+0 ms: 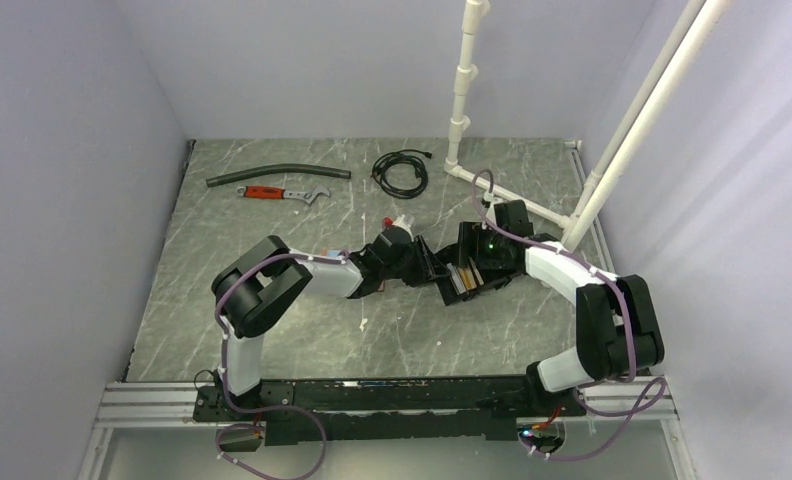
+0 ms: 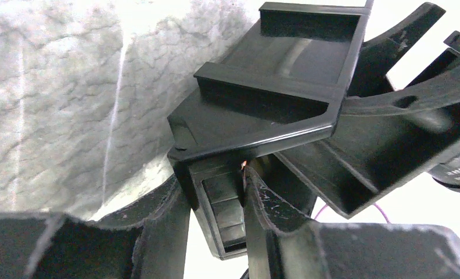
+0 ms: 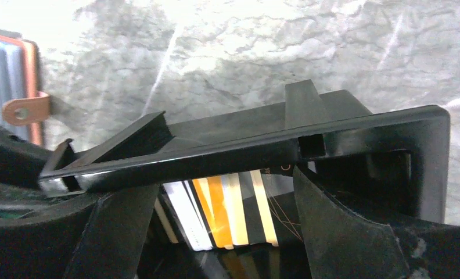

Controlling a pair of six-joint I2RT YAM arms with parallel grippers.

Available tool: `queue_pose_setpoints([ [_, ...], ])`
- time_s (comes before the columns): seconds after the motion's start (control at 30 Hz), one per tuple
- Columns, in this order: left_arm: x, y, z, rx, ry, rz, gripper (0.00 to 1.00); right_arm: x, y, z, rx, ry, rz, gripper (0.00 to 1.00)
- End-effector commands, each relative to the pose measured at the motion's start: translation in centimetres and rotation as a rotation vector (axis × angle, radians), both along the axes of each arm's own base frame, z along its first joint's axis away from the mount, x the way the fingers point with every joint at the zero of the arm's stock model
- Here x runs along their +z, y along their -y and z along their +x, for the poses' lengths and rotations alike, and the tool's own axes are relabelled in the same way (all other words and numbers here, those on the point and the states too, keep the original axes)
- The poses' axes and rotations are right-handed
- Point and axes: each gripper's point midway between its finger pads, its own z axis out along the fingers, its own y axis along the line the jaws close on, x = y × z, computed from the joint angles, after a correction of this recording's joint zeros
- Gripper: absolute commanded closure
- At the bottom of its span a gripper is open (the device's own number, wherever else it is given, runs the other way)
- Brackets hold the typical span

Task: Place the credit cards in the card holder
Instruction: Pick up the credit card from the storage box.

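Holder (image 1: 444, 290) sits mid-table between the two grippers and looks tilted. Left gripper (image 2: 213, 180) is clamped on one black wall of the holder, a finger (image 2: 164, 232) on either side. Right gripper (image 3: 225, 186) is released, fingers (image 3: 344, 232) spread wide on either side of the cards (image 3: 222, 215). The cards stand stacked on edge inside the holder, showing white, orange, black and cream stripes. Wallet (image 3: 13, 70) lies just left of the holder in the right wrist view. Wrench (image 1: 282, 193) is far left, well apart.
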Motion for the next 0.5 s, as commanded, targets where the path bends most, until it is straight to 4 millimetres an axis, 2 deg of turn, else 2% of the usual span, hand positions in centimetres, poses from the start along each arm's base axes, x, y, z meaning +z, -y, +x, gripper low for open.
queue_pose_setpoints([
  [0.0,0.3,-0.5,-0.9,-0.061,0.041,0.046,1.00,0.3,-3.9,-2.3,0.013,-0.120,0.228,0.16],
  [0.07,0.3,-0.6,-0.9,-0.060,0.044,0.052,1.00,2.0,-5.5,-3.1,0.021,-0.110,0.340,0.20],
  [0.13,0.2,-0.7,-0.9,-0.061,0.048,0.056,1.00,4.3,-5.6,-3.0,0.011,-0.042,0.371,0.23],
  [0.23,0.1,-0.8,-1.0,-0.059,0.043,0.059,1.00,5.9,-3.3,-2.0,-0.026,0.053,0.240,0.26],
  [0.3,0.0,-0.9,-1.1,-0.054,0.041,0.053,1.00,6.0,-1.5,-1.4,-0.049,0.084,0.126,0.30],
  [0.37,-0.1,-1.0,-1.2,-0.043,0.037,0.043,1.00,6.5,0.4,-0.4,-0.086,0.127,0.015,0.29],
  [0.47,0.0,-1.0,-1.1,-0.035,0.049,0.036,1.00,6.5,1.9,0.2,-0.050,0.163,-0.129,0.26],
])
